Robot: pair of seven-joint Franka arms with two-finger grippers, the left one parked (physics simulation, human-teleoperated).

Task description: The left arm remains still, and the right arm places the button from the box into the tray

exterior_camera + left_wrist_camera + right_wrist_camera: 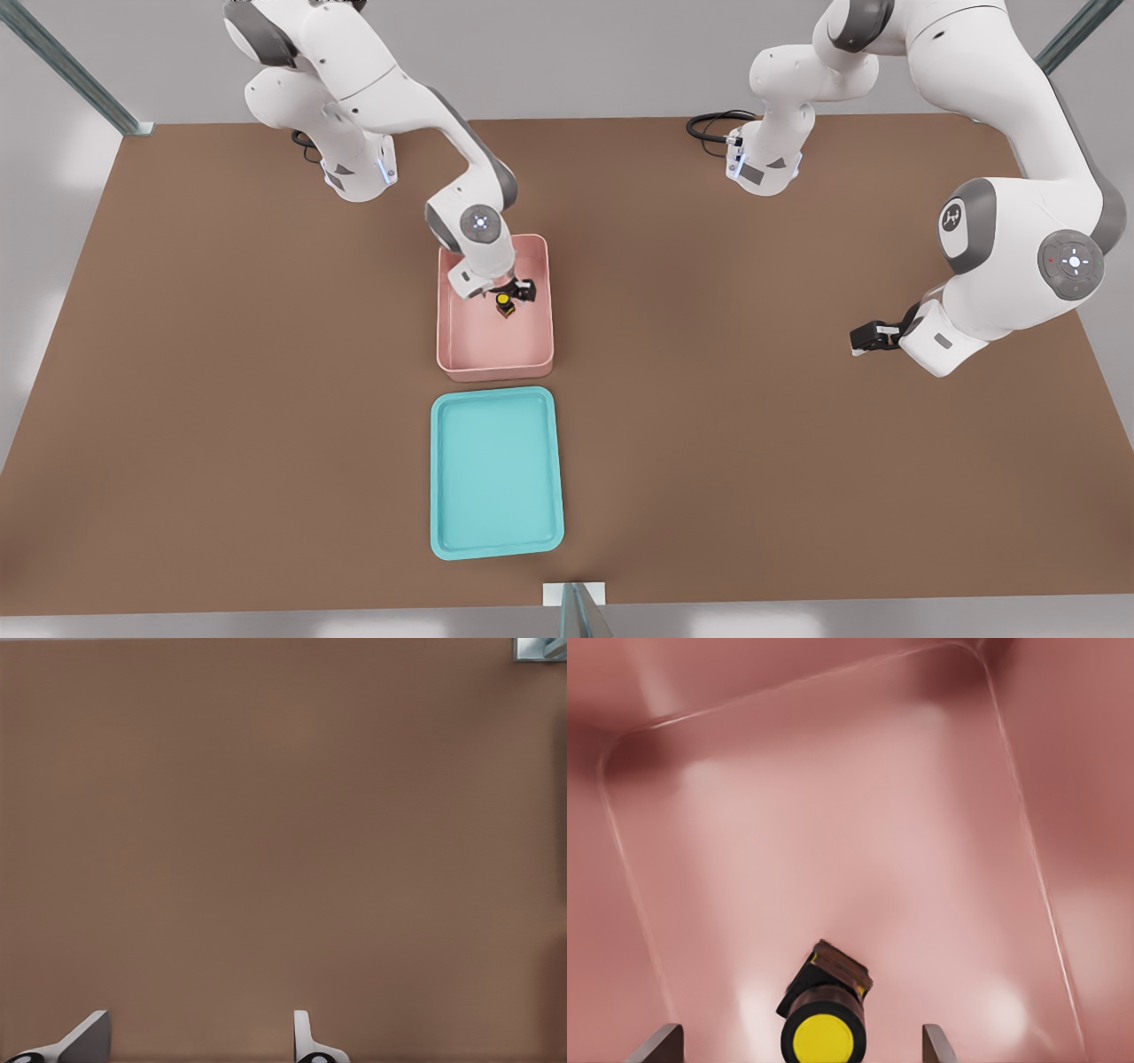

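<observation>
button [503, 303] sits inside the pink box [538, 350], upper middle of the front view, roughly at the centre of the box floor. yellow cap faces up toward the camera, small black body beneath it. in the right wrist view the button [823, 1019] lies tilted on the pink floor, yellow cap nearest the lens, dark body angled away behind it.

end effector [509, 292] of the right arm [469, 221] is down inside the box, directly at the button. its fingers [657, 1047] stand wide apart in the right wrist view, one tip at each lower corner of the frame, the button between them with pink floor showing on both sides. neither tip touches the button as far as can be seen. nothing held.

box [833, 815] walls rise all around in the wrist view, rounded corners visible at the far end.

tray [443, 478] is teal, shallow, lying on the brown desk [221, 354] just below the box in the front view, a narrow strip of desk between the two. long sides of both run the same way.
</observation>
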